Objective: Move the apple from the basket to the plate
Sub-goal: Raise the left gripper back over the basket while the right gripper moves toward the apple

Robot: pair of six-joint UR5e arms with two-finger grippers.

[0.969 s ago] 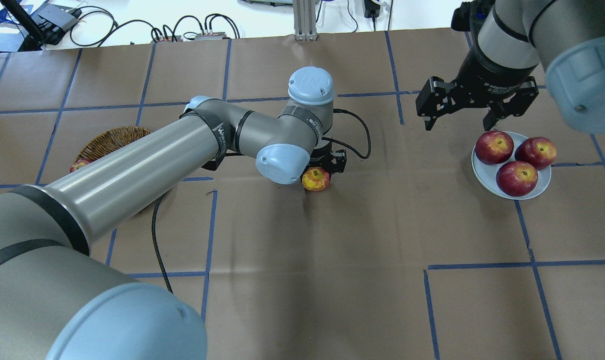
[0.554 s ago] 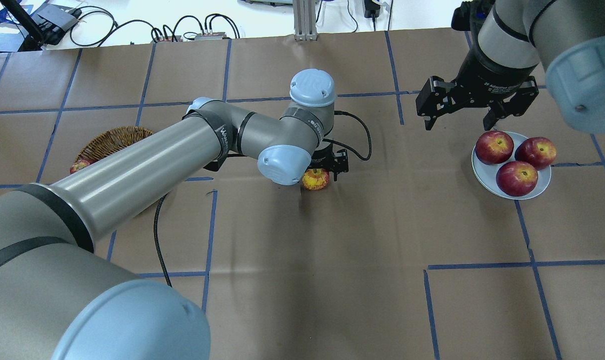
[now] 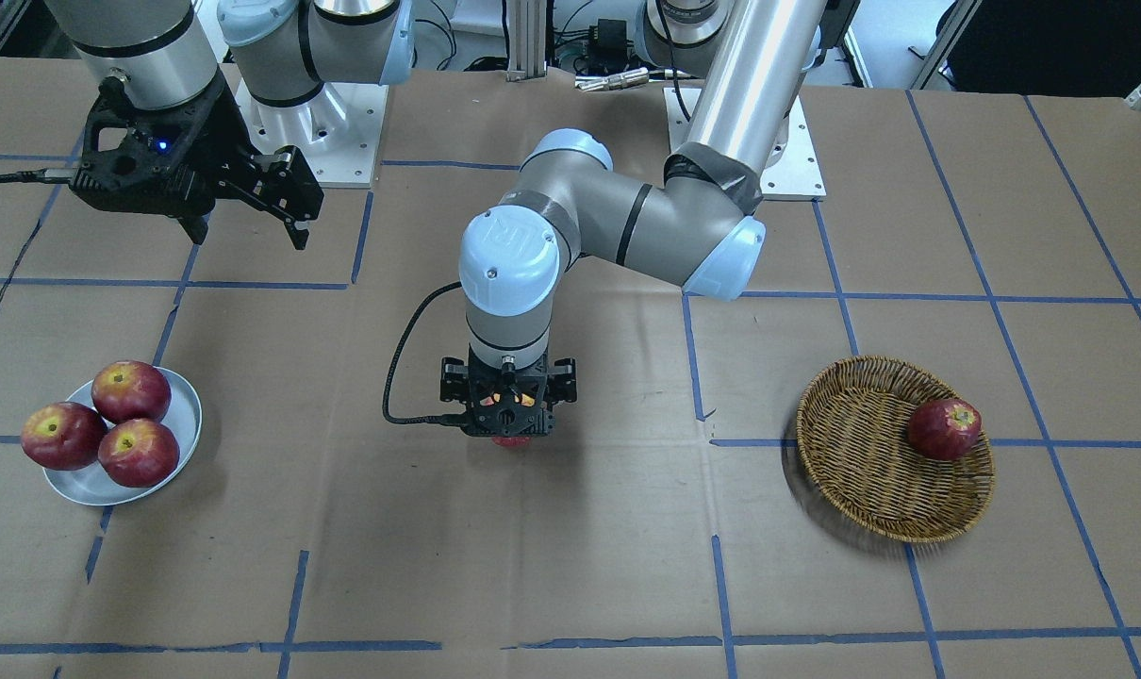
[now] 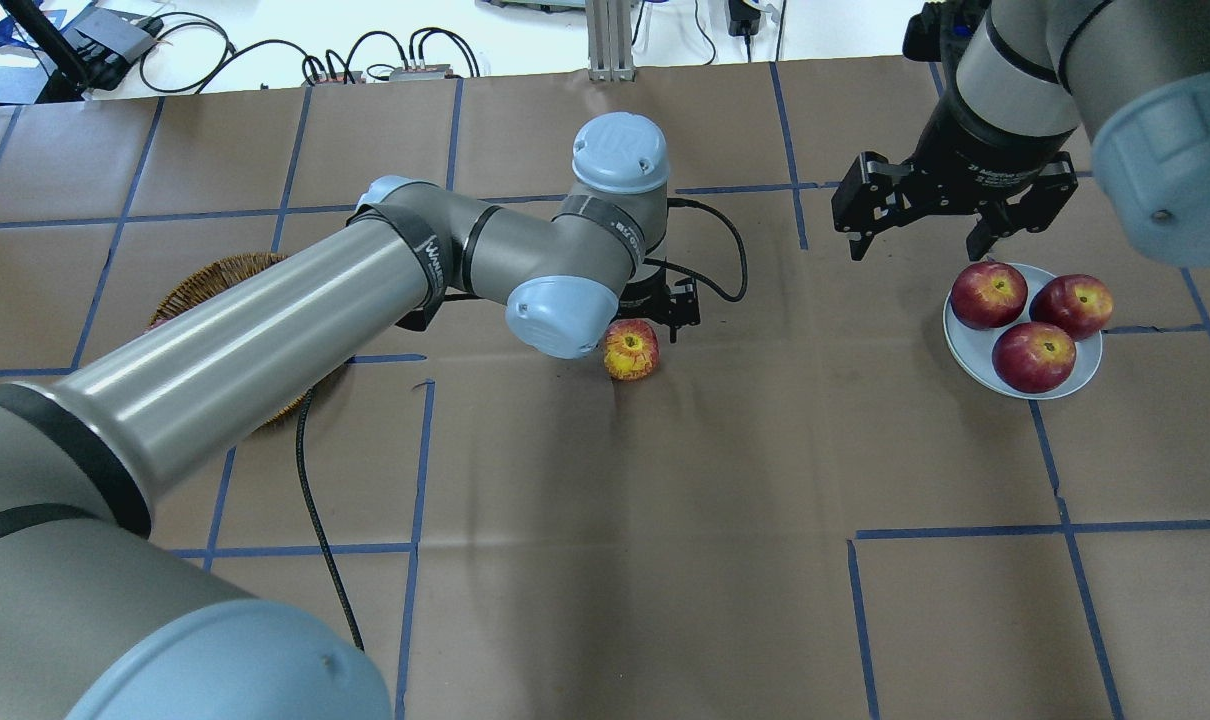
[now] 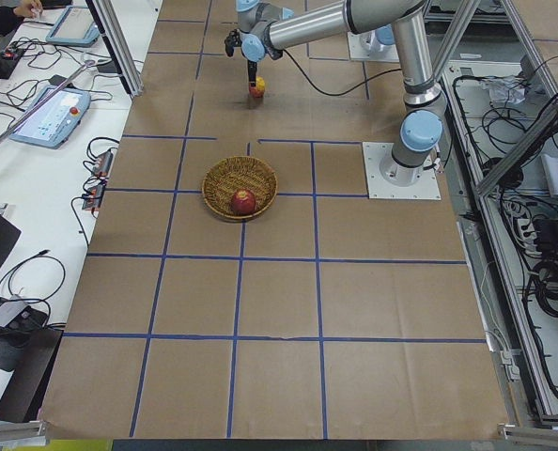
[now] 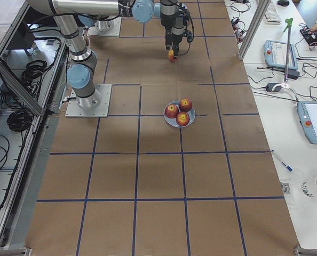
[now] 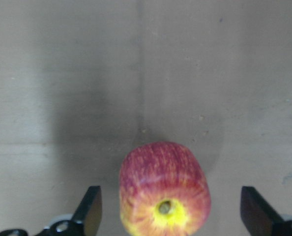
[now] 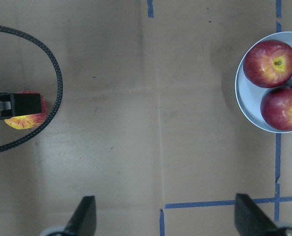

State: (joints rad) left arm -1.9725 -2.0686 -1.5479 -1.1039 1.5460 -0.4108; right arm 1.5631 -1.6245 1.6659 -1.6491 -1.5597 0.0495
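The pinkish-red apple (image 7: 163, 191) with a yellow stem patch lies on the brown paper at the table's middle (image 4: 631, 350). My left gripper (image 7: 173, 214) is open just above it, with a finger wide on each side and neither touching. From the front only a red sliver of the apple (image 3: 511, 440) shows under the left gripper (image 3: 507, 415). The wicker basket (image 3: 853, 453) holds one dark red apple (image 3: 945, 428). The pale plate (image 4: 965, 350) holds three dark red apples. My right gripper (image 4: 917, 240) is open and empty, above the table just beside the plate.
The left arm's upper link covers most of the basket (image 4: 215, 280) in the overhead view. A black cable (image 4: 710, 250) loops from the left wrist. Blue tape lines cross the paper. Cables and boxes lie beyond the table's far edge.
My left wrist has drawn a little away from the apple, so more of it shows in the overhead view. The apple stays on the table. My right arm has not moved.
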